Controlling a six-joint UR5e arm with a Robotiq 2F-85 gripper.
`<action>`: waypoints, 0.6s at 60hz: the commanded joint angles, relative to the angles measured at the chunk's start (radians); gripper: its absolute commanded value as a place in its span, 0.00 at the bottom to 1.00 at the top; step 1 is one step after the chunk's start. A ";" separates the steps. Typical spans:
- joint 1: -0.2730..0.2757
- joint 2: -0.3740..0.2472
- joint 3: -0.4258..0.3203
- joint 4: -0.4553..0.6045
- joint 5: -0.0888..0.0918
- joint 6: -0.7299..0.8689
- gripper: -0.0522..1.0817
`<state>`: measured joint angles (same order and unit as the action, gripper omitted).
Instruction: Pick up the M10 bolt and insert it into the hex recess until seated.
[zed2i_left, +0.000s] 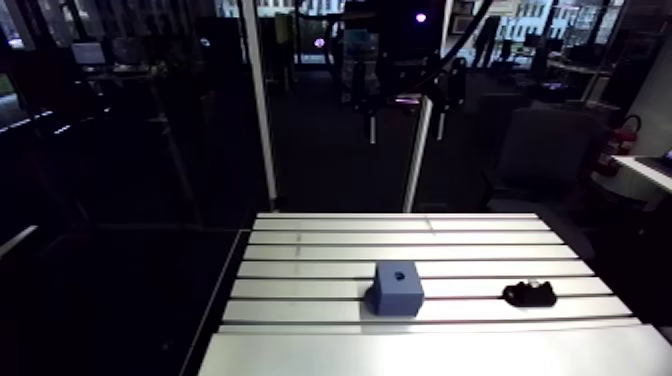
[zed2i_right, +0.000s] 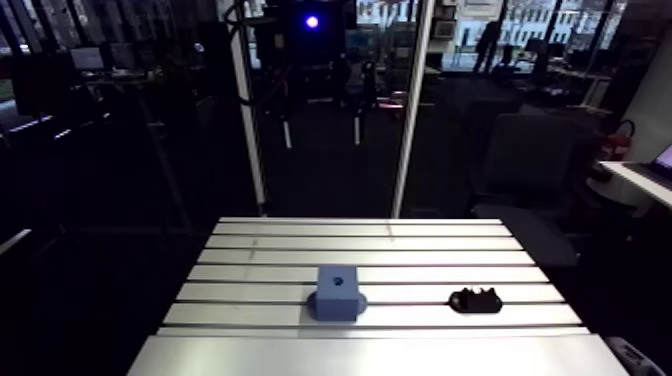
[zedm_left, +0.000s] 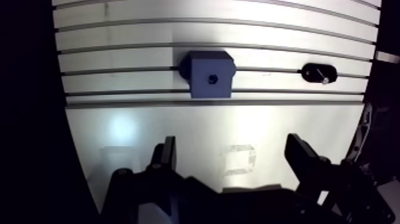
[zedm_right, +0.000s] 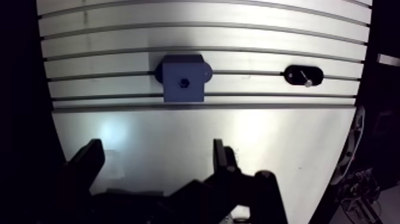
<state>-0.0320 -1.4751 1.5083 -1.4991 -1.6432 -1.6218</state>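
A blue block stands on the slotted aluminium table, and a small dark recess shows in its top face. To the right of it in the arm view lies a black oval holder. A short bright bolt rests on that holder. In the wrist view my gripper is open, with nothing between its fingers. It hangs high over the smooth front strip of the table, well short of the block and the bolt.
The table's slots run side to side under the block and the holder. Dark floor lies past the table's left edge and beyond its right edge. Two upright poles stand behind the table's far edge.
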 joint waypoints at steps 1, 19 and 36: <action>0.000 0.000 -0.001 0.004 0.001 -0.003 0.05; -0.006 -0.012 0.003 -0.002 -0.006 -0.004 0.05; -0.017 -0.017 0.003 -0.002 -0.025 -0.031 0.05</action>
<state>-0.0398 -1.4873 1.5112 -1.5007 -1.6550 -1.6344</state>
